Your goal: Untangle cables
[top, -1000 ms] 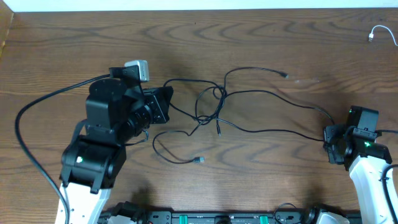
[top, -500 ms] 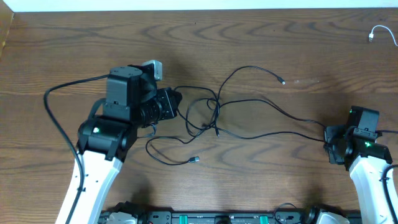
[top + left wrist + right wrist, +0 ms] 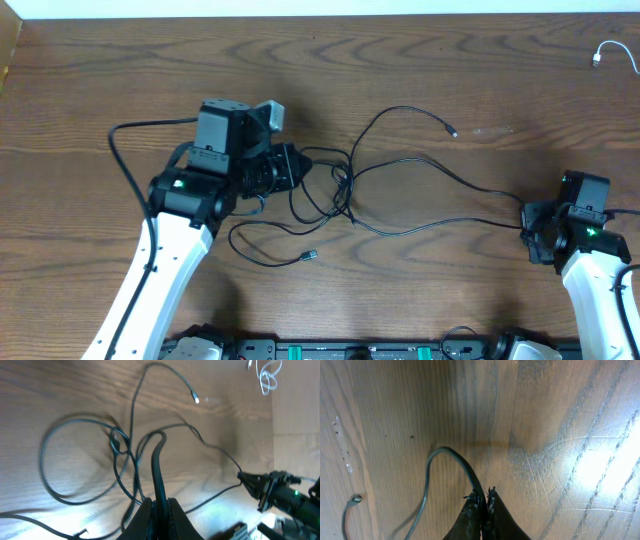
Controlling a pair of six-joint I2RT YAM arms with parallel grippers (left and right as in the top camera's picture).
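Pinching one strand apiece, both arms are committed here: the left arm (image 3: 215, 165), left of centre in the overhead view, has its jaws pressed together on a thin black rubbery cable (image 3: 158, 467) that rises straight out of them in the left wrist view. The right arm (image 3: 575, 230), at the lower right edge, has its jaws nipped tight on another thin black cable (image 3: 451, 457) curving away over the brown wooden table (image 3: 100, 80). Between them, mid-frame, lies the knot of black loops (image 3: 340, 185), several strands crossing at one tight spot, with one small plug end (image 3: 453, 131) free at upper centre and another (image 3: 313, 257) at lower centre. The thin white cable (image 3: 610, 50) sits well apart in the upper right corner, out of the mess. Now the danger: a straight pull apart would likely cinch that crossing tighter instead of opening it. A free plug could catch in a loop and drag the whole bundle along. And both grips look to be right at the tips, so a sharp tug may simply slide a strand out.
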